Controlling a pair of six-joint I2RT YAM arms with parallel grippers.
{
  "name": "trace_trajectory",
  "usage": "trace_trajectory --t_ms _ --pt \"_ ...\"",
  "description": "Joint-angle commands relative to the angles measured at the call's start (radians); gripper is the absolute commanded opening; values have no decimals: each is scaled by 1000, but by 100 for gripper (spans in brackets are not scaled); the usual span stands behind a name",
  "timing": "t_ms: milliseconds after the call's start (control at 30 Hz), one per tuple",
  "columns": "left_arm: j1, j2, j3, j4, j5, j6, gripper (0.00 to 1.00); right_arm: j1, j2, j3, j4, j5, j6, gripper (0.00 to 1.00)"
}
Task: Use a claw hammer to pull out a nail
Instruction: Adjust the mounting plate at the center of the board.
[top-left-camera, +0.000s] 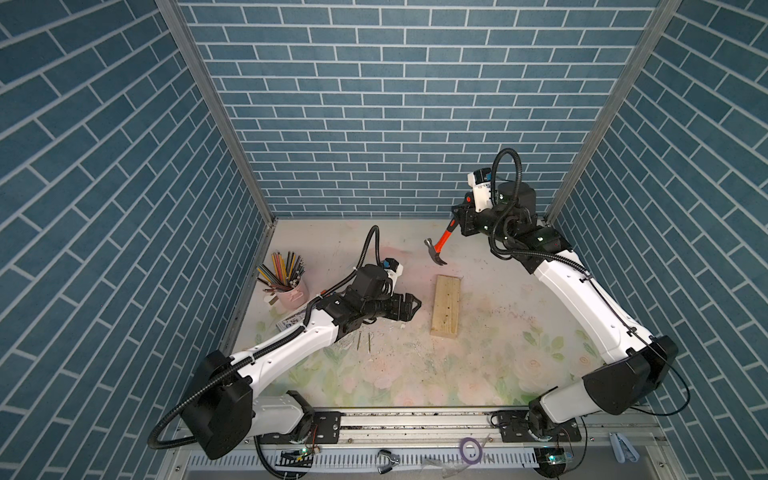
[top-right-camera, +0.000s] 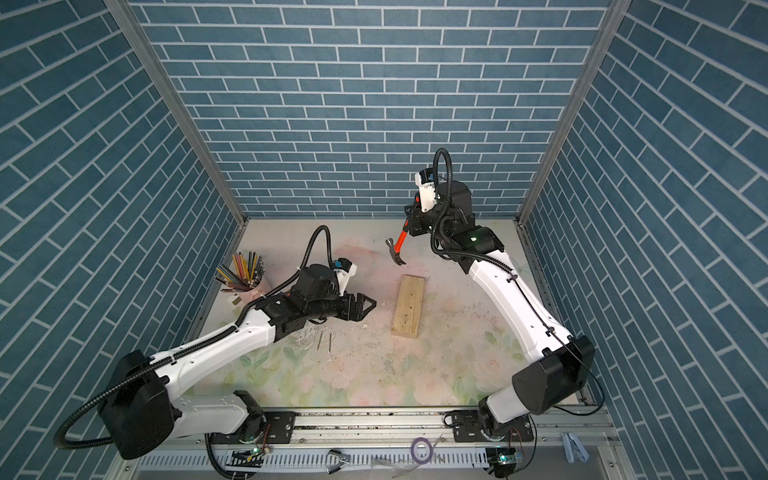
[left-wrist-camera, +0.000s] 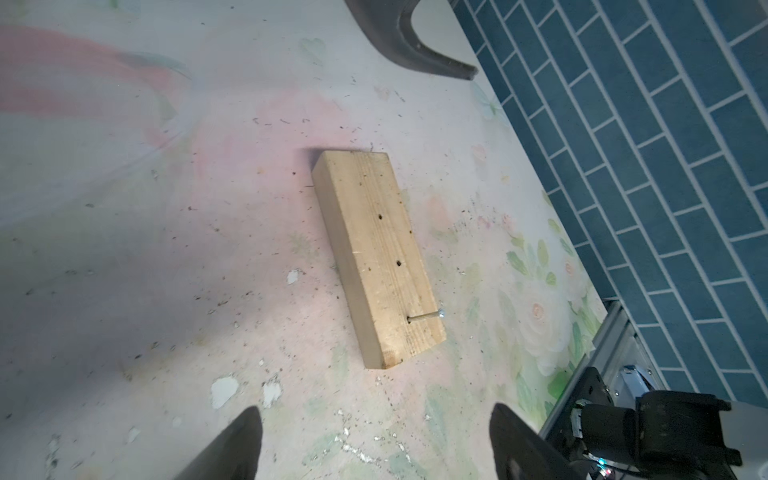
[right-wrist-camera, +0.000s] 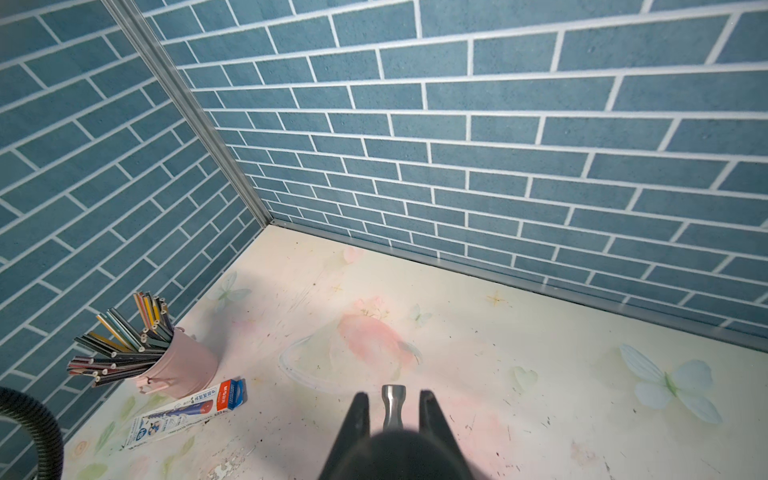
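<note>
The claw hammer (top-left-camera: 448, 236) (top-right-camera: 400, 242) hangs head-down above the table, just beyond the far end of a pale wooden block (top-left-camera: 446, 305) (top-right-camera: 409, 305). My right gripper (top-left-camera: 462, 224) (right-wrist-camera: 393, 395) is shut on its orange handle. The steel head (right-wrist-camera: 393, 405) shows between the fingers, and the curved claw (left-wrist-camera: 409, 45) shows in the left wrist view. A nail (left-wrist-camera: 424, 316) sticks out of the block (left-wrist-camera: 374, 249) near its front end. My left gripper (top-left-camera: 412, 305) (left-wrist-camera: 376, 419) is open and empty, low over the table left of the block.
A pink cup of coloured pencils (top-left-camera: 291, 291) (right-wrist-camera: 183, 365) stands at the left wall, with a flat printed box (right-wrist-camera: 187, 409) beside it. Two loose nails (top-left-camera: 364, 340) lie on the flowered mat left of the block. Blue brick walls close three sides.
</note>
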Motion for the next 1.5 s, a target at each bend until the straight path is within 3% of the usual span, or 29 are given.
trace_trajectory --t_ms 0,467,833,1467 --pt "8 51 -5 90 77 26 87 -7 -78 -7 71 61 22 0" --pt "-19 269 52 135 169 52 86 -35 -150 -159 -95 268 109 0" --pt "-55 430 112 174 190 39 85 -55 -140 -255 -95 298 171 0" --pt "-56 465 94 233 213 12 84 -56 -28 -237 -29 189 182 0"
